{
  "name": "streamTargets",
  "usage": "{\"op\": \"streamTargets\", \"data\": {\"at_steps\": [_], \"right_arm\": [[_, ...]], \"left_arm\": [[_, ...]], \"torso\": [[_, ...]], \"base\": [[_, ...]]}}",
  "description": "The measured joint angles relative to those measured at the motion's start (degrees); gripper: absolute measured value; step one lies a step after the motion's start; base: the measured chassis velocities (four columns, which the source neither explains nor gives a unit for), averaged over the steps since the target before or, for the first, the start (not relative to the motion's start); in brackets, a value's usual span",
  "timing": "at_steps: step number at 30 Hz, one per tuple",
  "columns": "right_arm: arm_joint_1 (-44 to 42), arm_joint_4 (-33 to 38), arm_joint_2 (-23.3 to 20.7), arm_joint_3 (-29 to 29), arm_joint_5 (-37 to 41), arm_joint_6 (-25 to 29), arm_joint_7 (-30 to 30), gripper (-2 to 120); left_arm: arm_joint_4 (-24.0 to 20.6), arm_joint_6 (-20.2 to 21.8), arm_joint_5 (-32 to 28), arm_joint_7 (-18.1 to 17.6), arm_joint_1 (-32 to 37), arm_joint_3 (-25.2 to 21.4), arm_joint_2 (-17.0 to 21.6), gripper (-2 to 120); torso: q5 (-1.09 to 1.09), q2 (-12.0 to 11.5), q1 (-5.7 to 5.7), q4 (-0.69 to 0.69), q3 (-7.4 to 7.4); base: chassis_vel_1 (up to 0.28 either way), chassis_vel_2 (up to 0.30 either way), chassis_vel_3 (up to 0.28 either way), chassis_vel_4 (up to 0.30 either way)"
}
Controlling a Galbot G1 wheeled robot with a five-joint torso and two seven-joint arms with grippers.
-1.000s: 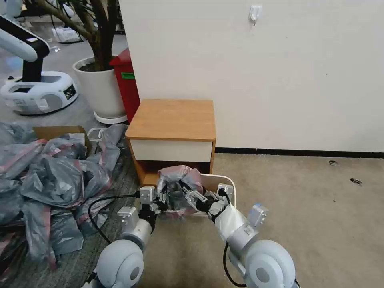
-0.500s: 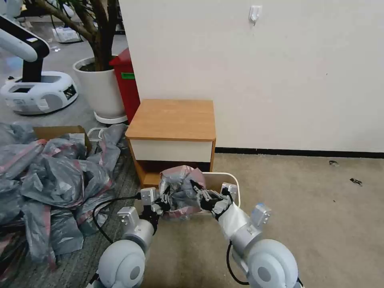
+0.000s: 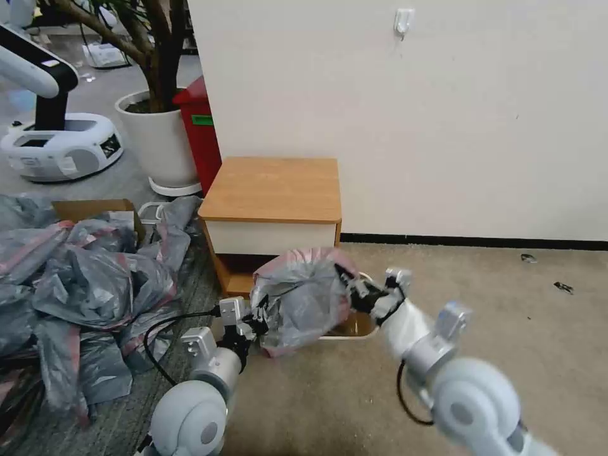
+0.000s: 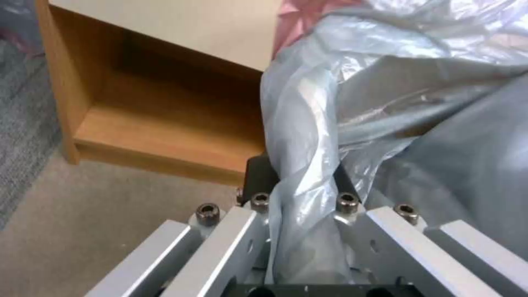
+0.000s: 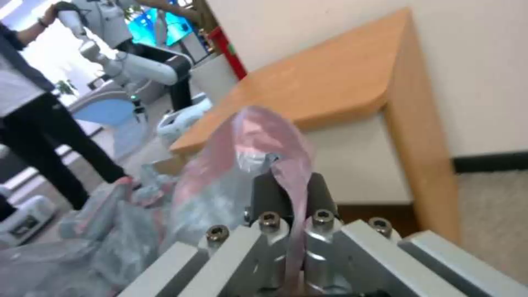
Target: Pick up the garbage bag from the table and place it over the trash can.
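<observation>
No legible text, label or number anywhere.

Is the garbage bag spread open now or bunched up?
Spread open: the garbage bag is stretched between the left gripper and right gripper, ballooned above the trash can.

Head looks down; wrist views close; all share the table [image 3: 272, 189].

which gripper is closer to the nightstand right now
Left. The left gripper holds the garbage bag just in front of the nightstand, by its lower shelf. The right gripper, also shut on the bag, is out past the nightstand's front right corner, above the trash can.
</observation>
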Motion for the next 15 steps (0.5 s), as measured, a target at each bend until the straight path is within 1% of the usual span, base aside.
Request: {"op": "streamTargets", "data": {"at_steps": [4,6,9,10,13,15], "right_arm": [[4.75,-1.72,-4.17,0.99,6.32,-3.95,5.44,0],[5.01,-1.74,-4.93,1.46,7.65,-4.99,6.56,0],[4.92,-1.46,-7.53,3.71,11.83,-9.14,9.75,0],[4.92,-1.46,-7.53,3.71,11.83,-9.14,9.75,0],[4.48,-1.28,-9.94,6.12,16.89,-12.36,11.84,0],[4.27,-1.18,-10.57,6.72,18.06,-13.03,12.32,0]], "left_arm": [[-0.79,0.09,-1.2,0.09,0.68,-0.51,-0.31,5],[-0.89,0.11,-1.61,0.12,0.68,-0.68,-0.39,5],[-1.03,0.48,-2.72,0.37,0.47,-1.19,-0.65,5],[-1.03,0.48,-2.72,0.37,0.47,-1.19,-0.65,5],[-0.81,0.73,-3.6,0.72,0.24,-1.77,-1.24,5],[-0.75,0.82,-4.0,0.78,0.2,-1.93,-1.47,5]], "torso": [[-0.01,0.0,0.0,0.01,0.0],[-0.01,0.0,0.0,0.0,0.0],[-0.01,0.0,0.0,-0.01,0.0],[-0.01,0.0,0.0,-0.01,0.0],[-0.01,0.0,0.0,-0.01,0.0],[-0.01,0.0,0.0,0.0,0.0]], "base": [[0.0,0.0,0.0,0.0],[0.0,0.0,0.0,0.0],[0.0,0.0,0.0,0.0],[0.0,0.0,0.0,0.0],[0.0,0.0,0.0,0.0],[0.0,0.0,0.0,0.0]]}}
